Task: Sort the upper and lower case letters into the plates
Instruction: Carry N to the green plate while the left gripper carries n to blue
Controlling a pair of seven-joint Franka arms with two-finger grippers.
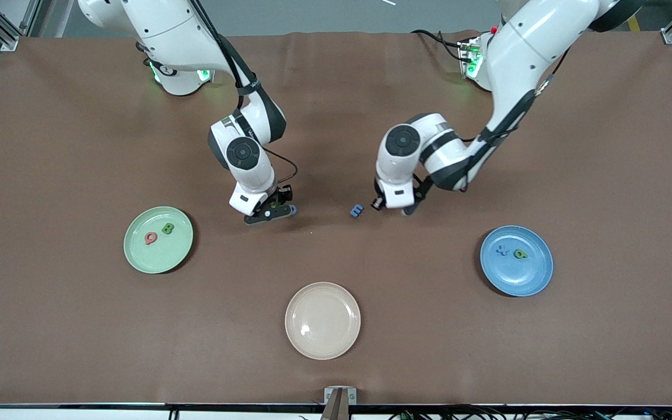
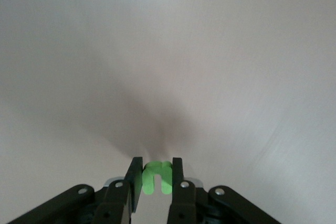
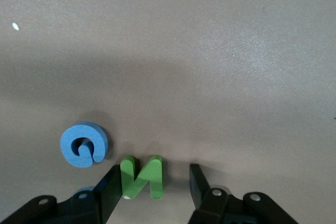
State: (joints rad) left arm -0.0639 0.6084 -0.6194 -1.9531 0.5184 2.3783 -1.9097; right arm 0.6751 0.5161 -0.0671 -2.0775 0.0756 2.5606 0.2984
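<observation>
Closing on two letters at once, both arms are low over the bench (image 1: 604, 146) between the three plates. Landmark: the cream plate (image 1: 322, 320), empty, nearest the front camera.

Left gripper (image 2: 156, 179), down at the bench farther from the camera than the cream plate and toward the blue plate (image 1: 516, 261): clamped on a small green u (image 2: 157, 177). Lift straight, then carry to the blue plate, where a green letter and a blue one already lie.

Right gripper (image 3: 155, 182), farther back than the cream plate, toward the green plate (image 1: 158, 240): jaws apart, straddling the green N (image 3: 142, 176), one finger touching it, the other with a gap. Centre before squeezing; the blue G (image 3: 84, 145) sits just beside and could get nudged.

Blue m (image 1: 357, 210) lies loose on the bench between the grippers. Green plate holds the red Q (image 1: 150, 238) and green B (image 1: 167, 228).

Hard to tell: blue plate's letters too small to read; the left gripper's u is hidden in the front view.
</observation>
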